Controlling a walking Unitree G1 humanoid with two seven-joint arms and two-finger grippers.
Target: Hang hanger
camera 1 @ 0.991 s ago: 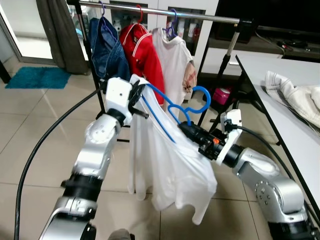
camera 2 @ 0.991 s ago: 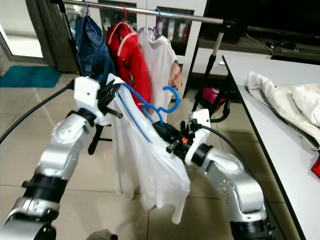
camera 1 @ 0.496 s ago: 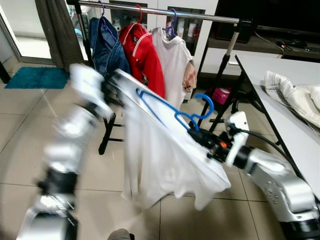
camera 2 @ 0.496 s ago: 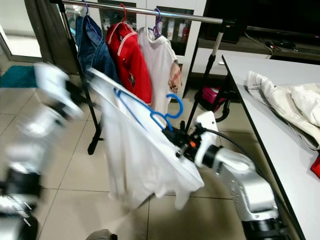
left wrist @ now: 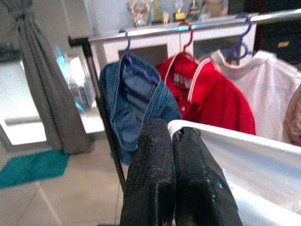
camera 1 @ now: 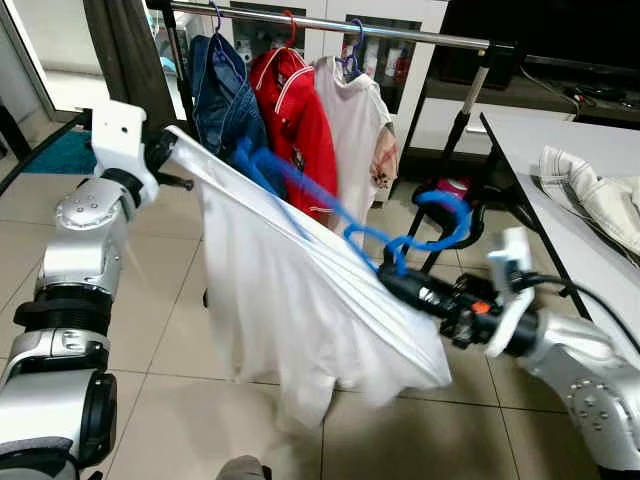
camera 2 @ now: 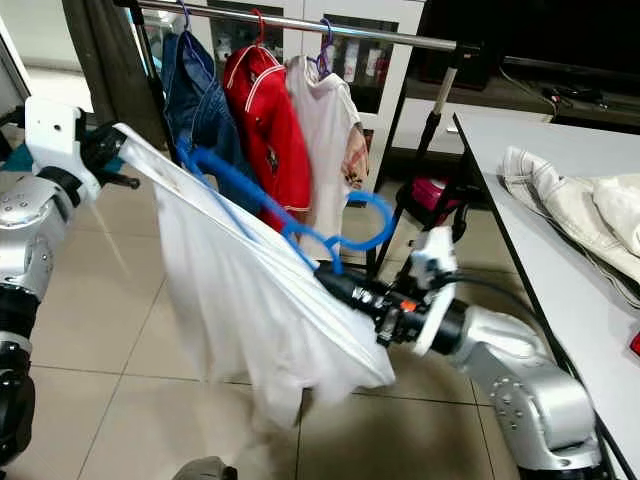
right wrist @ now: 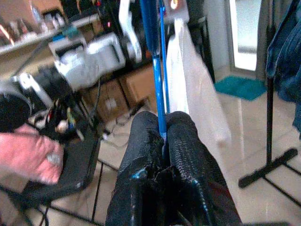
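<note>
A white shirt on a blue hanger is stretched slantwise between my two arms in front of a clothes rail. My right gripper is shut on the blue hanger near its hook, low at the right; the wrist view shows the blue wire clamped between the fingers. My left gripper is shut on the shirt's upper corner at the left. A blue denim garment, a red shirt and a white shirt hang on the rail.
A white table with crumpled light cloth runs along the right. The rail's black stand leg is behind the hanger hook. A dark curtain and a teal mat are at the left. Tiled floor lies below.
The left arm swung out to the left, pulling the shirt taut. The right gripper with the hanger moved to the right. The camera shifted slightly.
</note>
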